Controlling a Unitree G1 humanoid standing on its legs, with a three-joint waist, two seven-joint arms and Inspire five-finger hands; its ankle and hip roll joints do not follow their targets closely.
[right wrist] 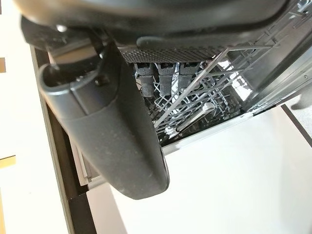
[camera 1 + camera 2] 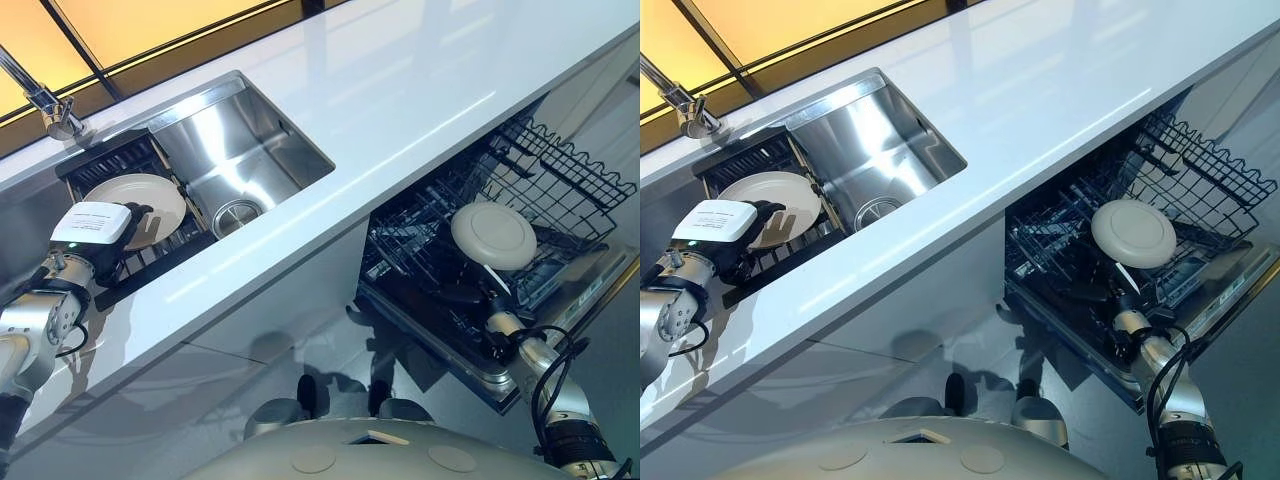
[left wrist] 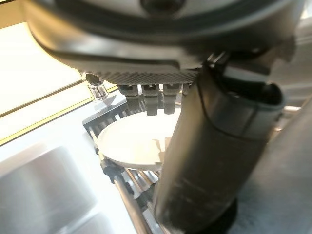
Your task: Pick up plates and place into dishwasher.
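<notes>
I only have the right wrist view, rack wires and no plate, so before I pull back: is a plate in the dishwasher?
Observer: Yes. A white plate rests in the dishwasher rack, close to the right robot hand, which holds nothing.
Operator: Any plates left to fetch?
Observer: One. A second plate sits in the black rack beside the sink basin, with the left robot hand at its edge, fingers straight.

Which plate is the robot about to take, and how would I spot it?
Start at the steel sink set in the white counter. Right beside its basin, on the tap's side, a dark wire rack holds a round cream plate, with the left hand at its edge. Unlike the other plate, lying in the dishwasher basket, it is up at the sink.
</notes>
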